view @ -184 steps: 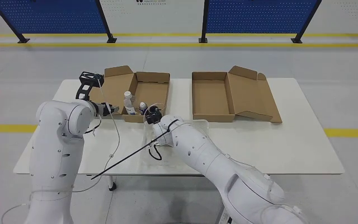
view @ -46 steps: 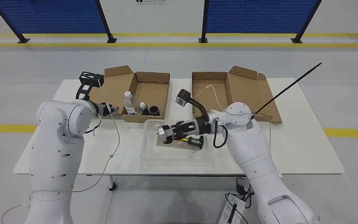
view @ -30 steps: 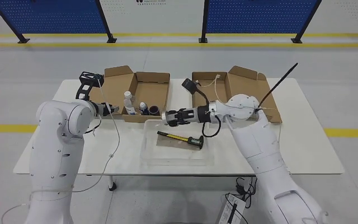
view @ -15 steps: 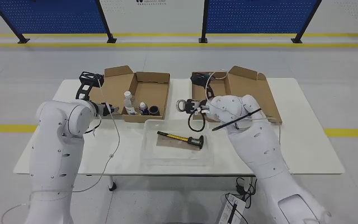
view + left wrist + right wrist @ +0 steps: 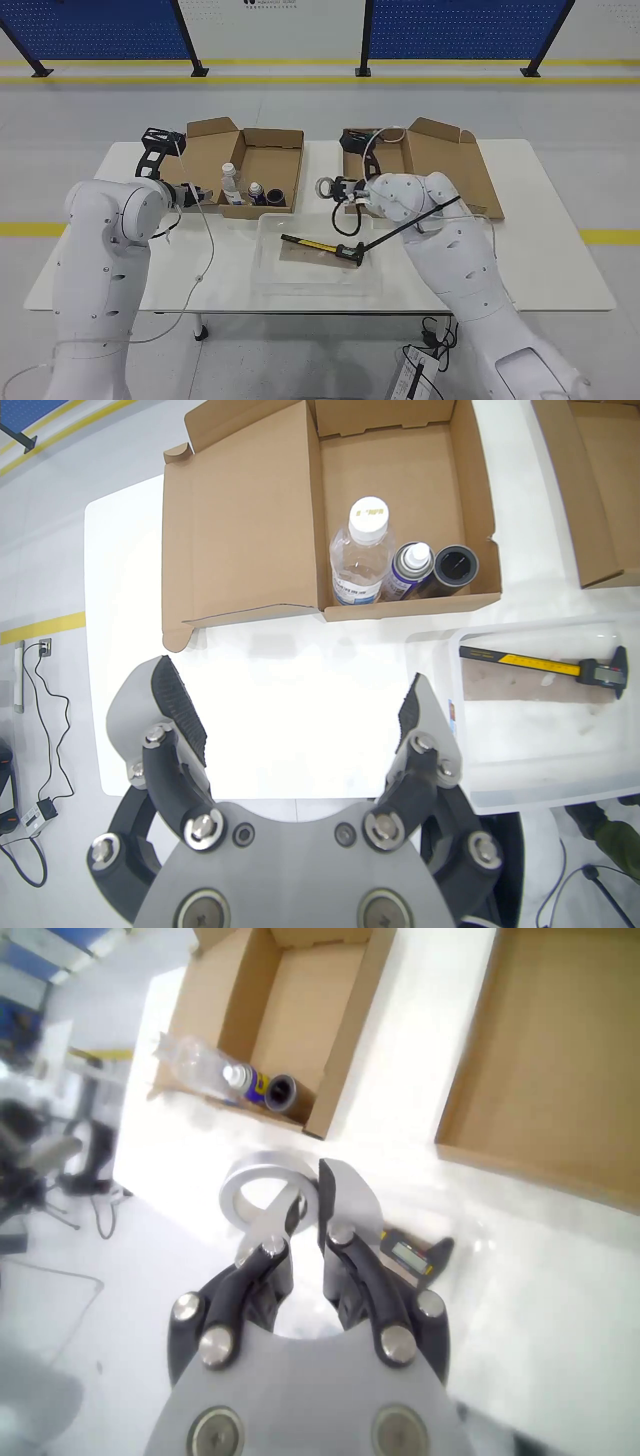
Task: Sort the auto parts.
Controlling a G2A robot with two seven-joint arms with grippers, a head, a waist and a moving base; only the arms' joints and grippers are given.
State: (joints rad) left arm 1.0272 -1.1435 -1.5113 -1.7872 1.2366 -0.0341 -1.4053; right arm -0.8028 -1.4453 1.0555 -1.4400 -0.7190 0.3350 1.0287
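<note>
We grip the silver metal ring (image 5: 265, 1162) by its rim in the right gripper (image 5: 310, 1193), held up near the empty brown cardboard box (image 5: 550, 1053) — presumably its bin. Left gripper (image 5: 290, 695) hangs wide open, clear of that path.

The left gripper (image 5: 289, 687) hangs off the left side of the clear tray (image 5: 300, 278), jaws spread wide with nothing between them. The right gripper (image 5: 311, 1195) sits just beyond the tray's far edge, pinching a metal ring (image 5: 235, 1190). Its arm bends back beside the tray's right end.
</note>
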